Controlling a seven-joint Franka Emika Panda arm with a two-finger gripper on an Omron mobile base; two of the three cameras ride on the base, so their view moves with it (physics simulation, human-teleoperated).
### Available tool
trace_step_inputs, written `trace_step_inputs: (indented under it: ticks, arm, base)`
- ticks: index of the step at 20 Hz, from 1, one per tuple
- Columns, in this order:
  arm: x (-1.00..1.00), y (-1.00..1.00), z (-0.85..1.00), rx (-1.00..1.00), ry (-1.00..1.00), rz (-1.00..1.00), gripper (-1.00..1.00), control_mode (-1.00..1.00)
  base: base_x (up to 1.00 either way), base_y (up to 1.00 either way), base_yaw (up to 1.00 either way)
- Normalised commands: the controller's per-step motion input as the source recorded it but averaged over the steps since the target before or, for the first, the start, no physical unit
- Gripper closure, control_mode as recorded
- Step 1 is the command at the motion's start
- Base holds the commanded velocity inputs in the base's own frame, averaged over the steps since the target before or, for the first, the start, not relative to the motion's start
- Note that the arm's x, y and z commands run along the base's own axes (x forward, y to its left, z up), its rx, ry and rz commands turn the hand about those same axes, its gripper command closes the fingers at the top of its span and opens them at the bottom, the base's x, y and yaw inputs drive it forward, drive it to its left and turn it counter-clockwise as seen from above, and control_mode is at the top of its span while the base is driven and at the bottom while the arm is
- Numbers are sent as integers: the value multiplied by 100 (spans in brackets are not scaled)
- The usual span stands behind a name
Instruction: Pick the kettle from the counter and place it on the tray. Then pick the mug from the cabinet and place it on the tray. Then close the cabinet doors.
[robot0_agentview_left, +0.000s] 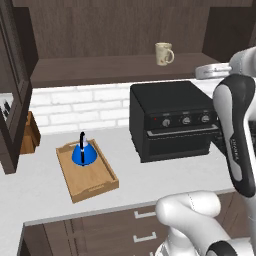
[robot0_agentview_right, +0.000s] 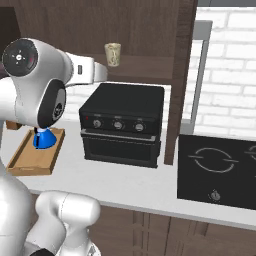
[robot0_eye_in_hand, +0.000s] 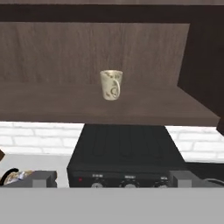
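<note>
The blue kettle (robot0_agentview_left: 82, 153) (robot0_agentview_right: 44, 138) stands on the wooden tray (robot0_agentview_left: 95, 186) (robot0_agentview_right: 31, 162) at the left of the counter (robot0_agentview_left: 165, 180). The beige mug (robot0_agentview_left: 163, 53) (robot0_agentview_right: 113, 54) (robot0_eye_in_hand: 111, 84) sits upright on the shelf of the cabinet (robot0_agentview_left: 100, 70), its doors swung open: left door (robot0_agentview_left: 12, 100), right door (robot0_agentview_right: 181, 75). My gripper (robot0_agentview_left: 202, 71) (robot0_agentview_right: 102, 72) (robot0_eye_in_hand: 113, 180) hovers at shelf height above the black oven, short of the mug and facing it, open wide with nothing between the fingertips (robot0_eye_in_hand: 42, 178).
A black toaster oven (robot0_agentview_left: 170, 120) (robot0_agentview_right: 122, 125) stands on the counter under the mug. A wooden knife block (robot0_agentview_left: 30, 132) is at the far left by the brick wall. A black cooktop (robot0_agentview_right: 217, 170) lies to the right.
</note>
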Motion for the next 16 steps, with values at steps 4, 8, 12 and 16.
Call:
trace_step_inputs:
  ticks: [4,8,12,16]
  arm:
    - [43,0,-14,0,-5,-5,-100,-100]
    - [54,0,-19,0,-5,-1,-100,-100]
    - [53,-1,-8,2,0,0,-100,-100]
    - [35,-9,1,6,-1,0,-100,-100]
  base:
    - [0,0,0]
    - [0,0,0]
    - [0,0,0]
    - [0,0,0]
